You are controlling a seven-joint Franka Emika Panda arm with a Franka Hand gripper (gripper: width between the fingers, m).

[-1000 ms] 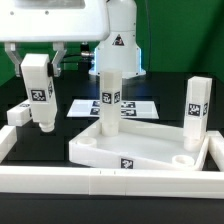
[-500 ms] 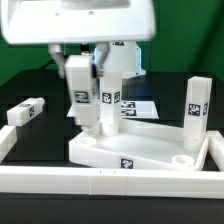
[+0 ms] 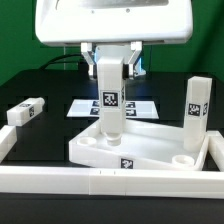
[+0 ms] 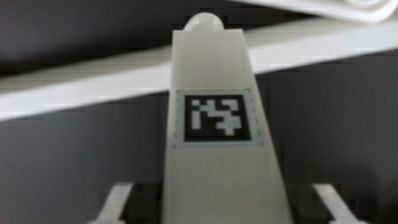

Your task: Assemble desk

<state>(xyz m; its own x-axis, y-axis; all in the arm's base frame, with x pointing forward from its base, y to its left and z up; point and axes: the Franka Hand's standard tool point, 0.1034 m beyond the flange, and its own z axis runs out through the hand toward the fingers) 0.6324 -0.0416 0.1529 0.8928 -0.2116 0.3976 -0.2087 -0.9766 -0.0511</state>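
Along the near edge of the table: the rail [image 3: 100, 182]. Just beyond it, mid-scene: the tabletop [image 3: 160, 145], lying rim up, tag toward the near side, open sockets [image 3: 88, 143] showing at both near corners. Beyond the tabletop, flat on the table: the marker board [image 3: 138, 104].

Filling the top of the exterior view: the gripper [image 3: 108, 72], fingers [image 4: 121, 205] narrowed onto a leg [image 3: 107, 112]. Holds it upright, tag facing near, lower end down at the tabletop's far part toward the exterior view's left. Not seated there, merely hanging just over it. Another planted leg is behind it.

At the far corner on the exterior view's right: a second leg [image 3: 197, 105], upright, apparently planted. Well off to the exterior view's left, apart from the tabletop: a third leg [image 3: 25, 111], lying flat, untouched. No fourth in plain sight.

Judged roughly midway: two legs seemingly in, one in hand, at least one yet to fetch, both near sockets waiting.
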